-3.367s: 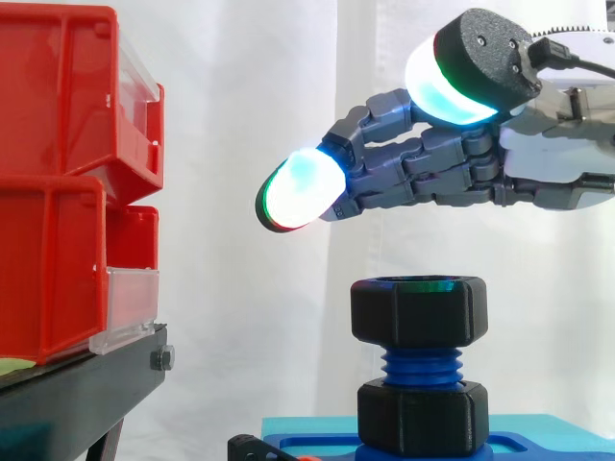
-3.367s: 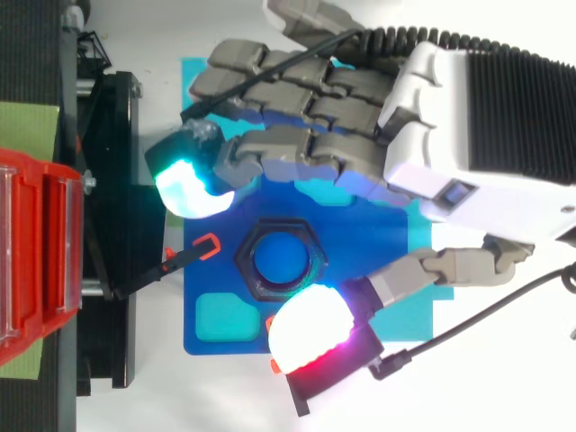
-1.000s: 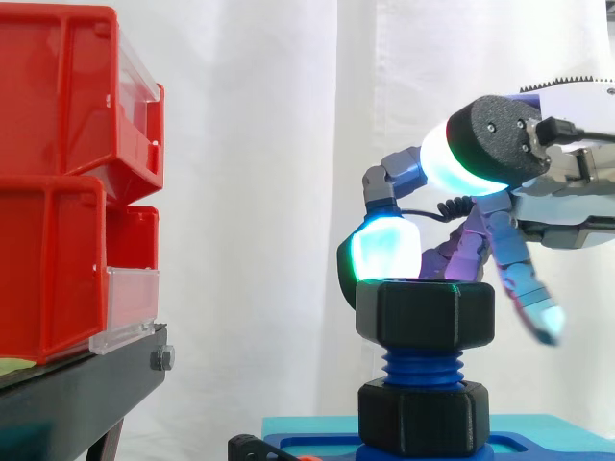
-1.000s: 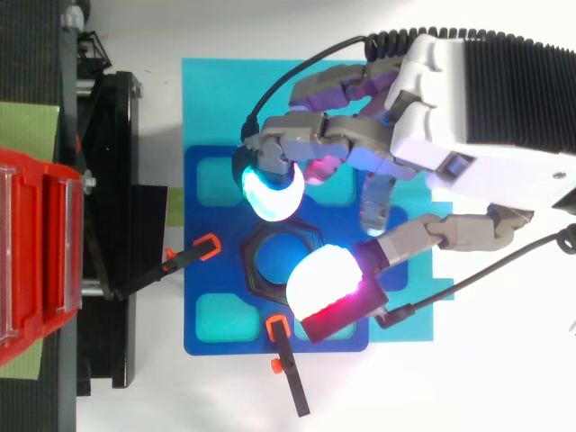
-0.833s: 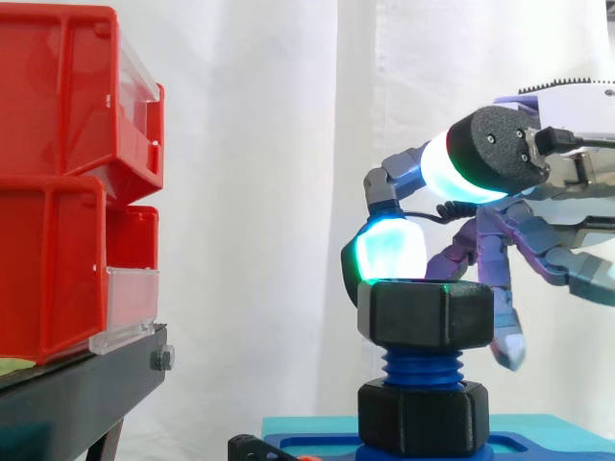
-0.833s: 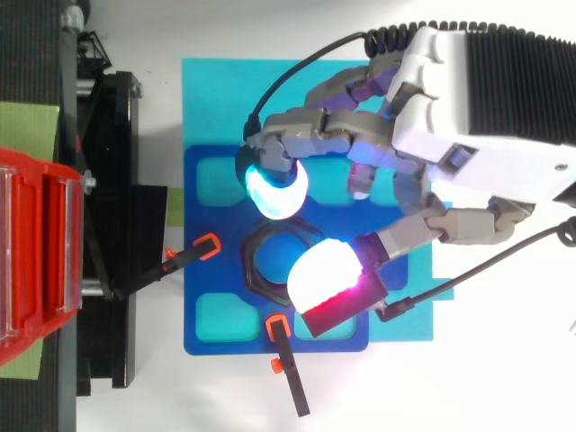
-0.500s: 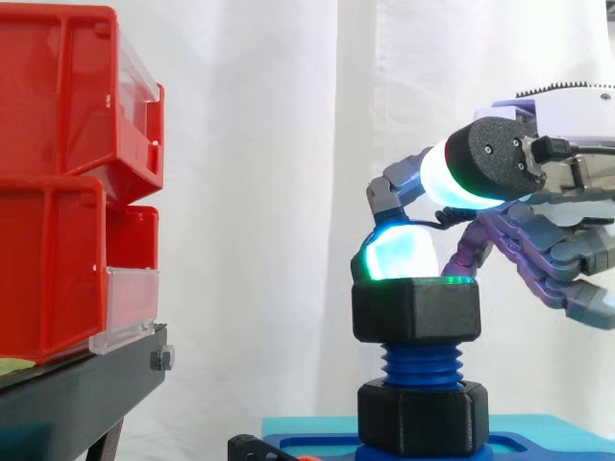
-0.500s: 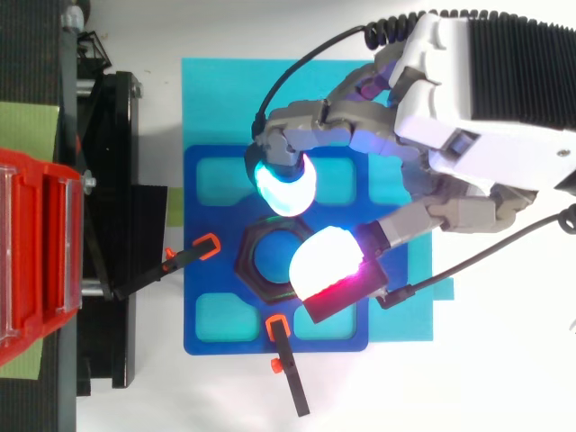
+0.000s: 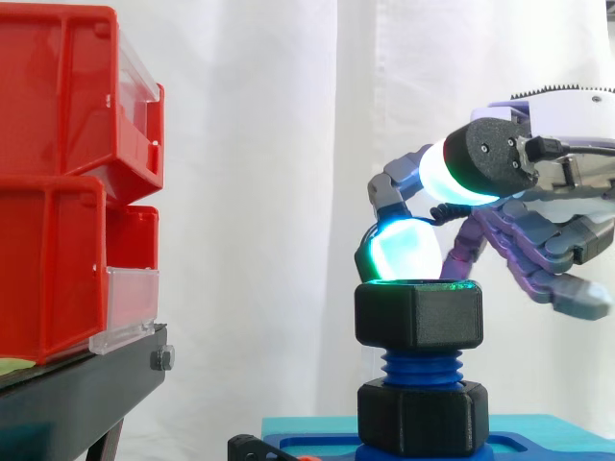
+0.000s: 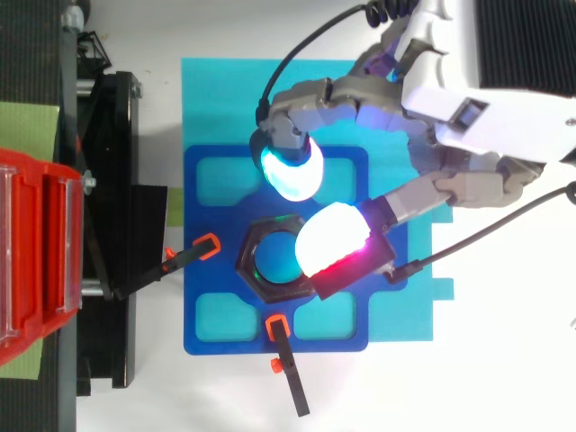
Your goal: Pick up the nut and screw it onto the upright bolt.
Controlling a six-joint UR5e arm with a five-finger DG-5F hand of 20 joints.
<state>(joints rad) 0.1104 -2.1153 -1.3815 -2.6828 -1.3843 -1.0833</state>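
1. A white table carries everything.
2. A cyan mat lies flat on the table, below the hand.
3. A blue plate lies on the mat, also below the hand.
4. Two black clips with orange tips touch the plate's edges away from the hand.
5. A black stand stands just beside the mat, on the side far from the hand.
6. Red bins sit stacked on the stand, well apart from the hand.

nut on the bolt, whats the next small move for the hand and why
Probably raise the hand a little and open its fingers for another turn of the nut. The pads sit at or above its top rim and grip nothing. Blue thread of the bolt shows beneath the nut, so more turning seems needed.
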